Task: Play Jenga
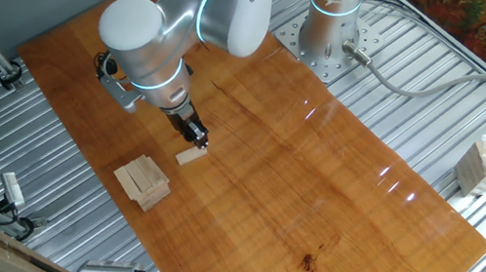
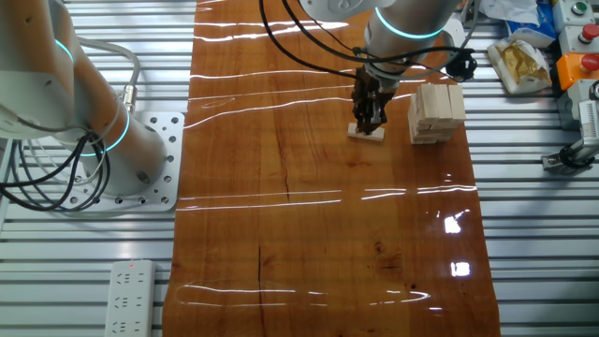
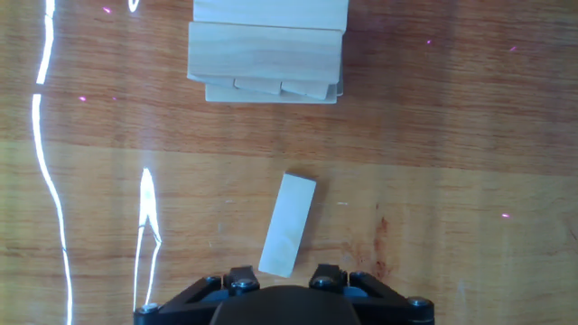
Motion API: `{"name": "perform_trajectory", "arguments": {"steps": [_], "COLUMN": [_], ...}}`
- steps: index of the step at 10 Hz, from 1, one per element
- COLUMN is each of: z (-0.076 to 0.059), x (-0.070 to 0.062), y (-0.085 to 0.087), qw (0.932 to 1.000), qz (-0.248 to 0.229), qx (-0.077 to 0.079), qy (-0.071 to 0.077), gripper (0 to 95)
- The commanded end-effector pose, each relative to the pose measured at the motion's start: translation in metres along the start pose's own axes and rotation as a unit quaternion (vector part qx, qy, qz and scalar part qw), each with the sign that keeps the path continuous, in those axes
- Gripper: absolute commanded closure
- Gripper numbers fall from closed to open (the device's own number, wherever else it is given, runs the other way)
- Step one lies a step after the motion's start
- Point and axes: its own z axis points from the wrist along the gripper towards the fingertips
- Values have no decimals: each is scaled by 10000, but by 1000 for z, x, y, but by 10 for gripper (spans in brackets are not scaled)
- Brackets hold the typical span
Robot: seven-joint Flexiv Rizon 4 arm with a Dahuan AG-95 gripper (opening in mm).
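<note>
On the wooden table (image 1: 314, 203), loose Jenga block (image 3: 288, 224) lies flat just beside the Jenga stack (image 1: 143, 182), under the gripper (image 1: 198, 140). Fingers are partly open. Block looks light, rigid, smooth; grip across long sides, mid-length.

one jenga stack (image 1: 143, 182), one loose block (image 1: 191, 155).

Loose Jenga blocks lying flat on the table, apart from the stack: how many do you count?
1. The loose block lies flat on the wooden table, just beside the small Jenga stack and right under the end effector. The end effector may hide part of it.
</note>
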Motion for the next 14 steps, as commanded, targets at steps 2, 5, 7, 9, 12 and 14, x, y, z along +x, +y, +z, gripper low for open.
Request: {"name": "perform_trajectory", "arguments": {"steps": [2,5,7,9,12,14], "z": [-5,-12,-17,-24,-38,-50], "x": [0,-3,-9,-15,-30,-42], "y": [0,1,2,4,-3,-13], "qw": [9999,9996,9993,9991,9989,9988], "qz": [168,282,360,405,396,378], "qx": [-14,13,25,33,116,141], "qy": [1,-23,-80,-116,-229,-288], "gripper": [950,950,950,950,950,950]}}
